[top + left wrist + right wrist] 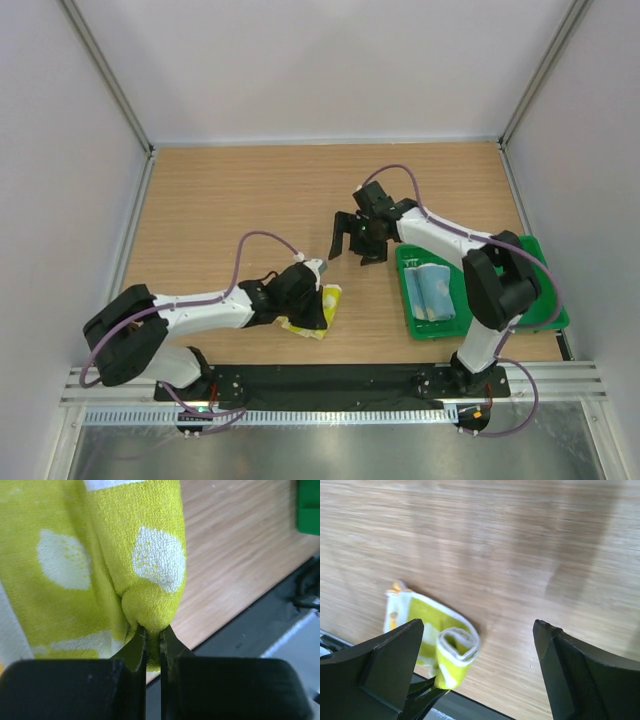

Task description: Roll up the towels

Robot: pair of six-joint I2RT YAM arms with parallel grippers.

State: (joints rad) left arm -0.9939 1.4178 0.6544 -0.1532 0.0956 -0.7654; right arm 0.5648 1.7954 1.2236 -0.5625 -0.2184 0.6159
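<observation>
1. My left pincer [152,636] is pressed almost together on a fold of the yellow towel [150,540]. The terry cloth bulges out just ahead of the tips, so the pinch is on the towel itself.
2. That towel is lime-yellow with pale oval spots and a white border. From above it lies under my left pincer [318,297] as a small bundle [322,318] at the near edge of the wooden surface [220,200], close to the black base rail.
3. My right wrist camera sees the same towel [451,641] from the far side. Its near end is curled over into a loose loop with the white edge showing, and a bit of orange peeps out at the other end.
4. My right pincer [353,252] is spread wide and holds nothing. In its own camera the two black fingers frame bare wood, and the pincer [477,627] touches neither towel.
5. It hangs above the middle of the surface, well apart from the yellow towel and left of the green tray [440,335].
6. The light blue towel [433,290] lies inside that tray as a compact bundle, lengthwise, on the right side of the surface beside my right arm.
7. A corner of the tray [309,505] also shows at the top right of my left wrist view.
</observation>
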